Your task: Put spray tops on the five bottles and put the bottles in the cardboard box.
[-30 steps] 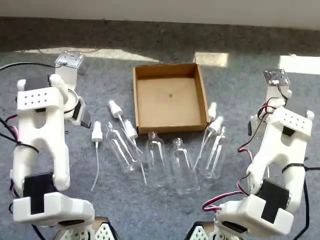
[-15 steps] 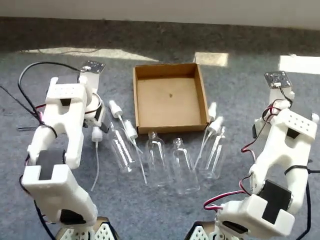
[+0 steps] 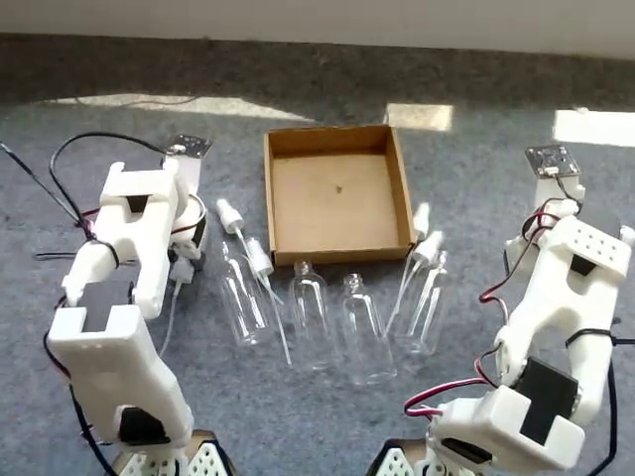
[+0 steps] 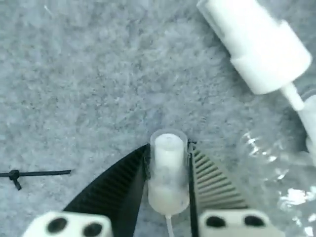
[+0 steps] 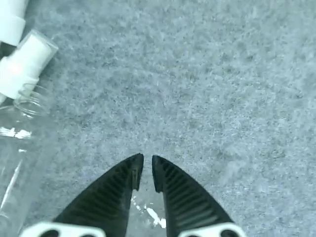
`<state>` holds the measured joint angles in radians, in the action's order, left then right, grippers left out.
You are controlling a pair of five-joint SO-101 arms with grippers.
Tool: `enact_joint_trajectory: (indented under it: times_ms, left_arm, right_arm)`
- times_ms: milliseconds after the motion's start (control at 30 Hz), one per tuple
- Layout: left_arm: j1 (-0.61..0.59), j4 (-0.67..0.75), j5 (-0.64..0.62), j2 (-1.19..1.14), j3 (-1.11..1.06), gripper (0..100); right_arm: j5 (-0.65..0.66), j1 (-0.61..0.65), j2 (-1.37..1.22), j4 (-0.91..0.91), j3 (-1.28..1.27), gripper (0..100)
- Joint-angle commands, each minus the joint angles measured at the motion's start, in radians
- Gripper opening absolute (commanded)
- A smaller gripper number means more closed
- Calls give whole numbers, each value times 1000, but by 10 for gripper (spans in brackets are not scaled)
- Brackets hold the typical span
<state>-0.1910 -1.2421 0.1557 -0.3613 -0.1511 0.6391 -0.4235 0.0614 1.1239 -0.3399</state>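
Left wrist view, left gripper clamped on one spray top, just beside the row of bottles lying before the cardboard box, right gripper closed on nothing above grey carpet.

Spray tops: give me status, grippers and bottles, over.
Left gripper shut on one spray top. Right gripper shut, holding nothing, above the carpet. Bottles uncapped, lying outside the cardboard box. Nothing blocking.
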Motion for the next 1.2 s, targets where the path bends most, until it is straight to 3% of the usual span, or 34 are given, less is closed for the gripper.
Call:
enact_joint_trajectory:
  times_ms: [0, 233, 300, 433, 600, 867, 1167]
  left_arm:
    - [-16, 6, 0, 13, 39, 60]
    - [-18, -48, -5, 160, 84, 49]
    - [-18, -72, -5, 229, 84, 49]
    - [-10, -141, -6, 397, 82, 48]
    - [18, -242, -6, 595, 71, 49]
    - [56, -342, -2, 760, 70, 49]
    - [56, -334, 0, 773, -8, 49]
  right_arm:
    - [2, 28, 51, 7, 16, 6]
    - [3, 16, 51, 15, 18, 8]
    - [20, -8, 51, 91, 21, 10]
    - [173, -18, 90, 329, 128, 19]
    - [405, -38, 176, 556, 213, 132]
    - [680, -127, 213, 555, 7, 334]
    - [644, -82, 213, 320, -272, 354]
